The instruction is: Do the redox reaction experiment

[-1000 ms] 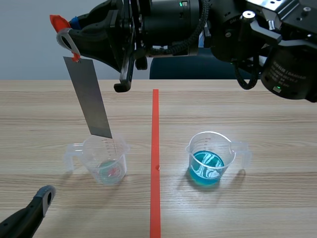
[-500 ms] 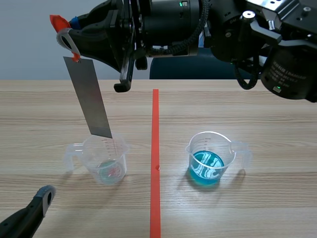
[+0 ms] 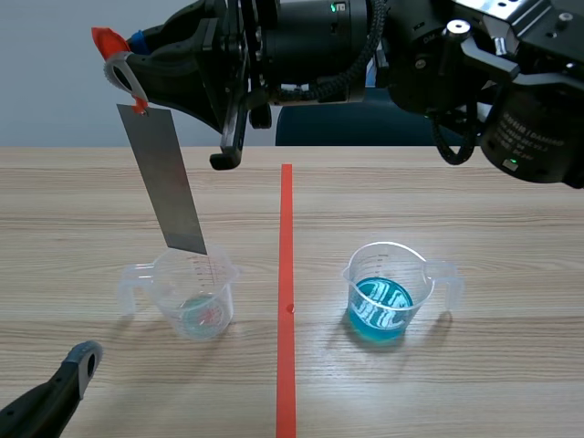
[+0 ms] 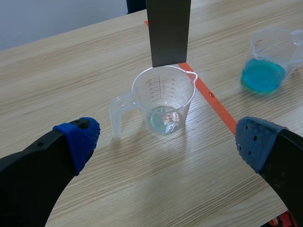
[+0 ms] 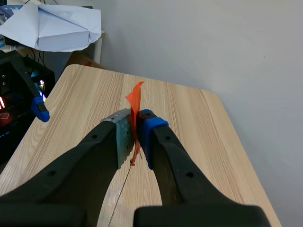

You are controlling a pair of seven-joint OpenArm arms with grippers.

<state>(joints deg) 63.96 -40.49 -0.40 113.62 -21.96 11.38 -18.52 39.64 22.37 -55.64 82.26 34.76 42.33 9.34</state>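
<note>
- Left gripper [image 3: 57, 385] [image 4: 165, 139]: low at 7 o'clock of the table [image 3: 474, 383]. Released, blue dotted pads [image 4: 79, 141] spread wide, nothing between them and touching nothing.
- Clear measuring beaker [image 3: 194, 297] [image 4: 163, 100]: upright just ahead of the left gripper, at 9 o'clock of the tape line [image 3: 286, 301]. The handle points to 9 o'clock. It has a red graduated scale on the wall, with numerals too small to read, and a thin pale film of liquid at the bottom.
- Blue-liquid beaker [image 3: 388, 294] [image 4: 269, 65]: upright at 3 o'clock of the clear beaker, across the tape line and well apart from it. The handle points to 3 o'clock, and it is roughly a third full.
- Metal strip [image 3: 169, 181] [image 4: 168, 29]: a plain grey sheet hanging tilted, with its lower end toward 5 o'clock. That end sits at the far rim of the clear measuring beaker, above the liquid; contact with the rim cannot be told.
- Right gripper [image 3: 123, 71] [image 5: 135, 128]: raised at 11 o'clock of the clear beaker, reaching past the middle. Clenched on the orange-red tab [image 3: 108, 38] [image 5: 135, 100] at the strip's top.
- White lettering on the right arm housing: illegible.
- Crumpled white paper [image 5: 52, 24]: beyond the table's far end.
</note>
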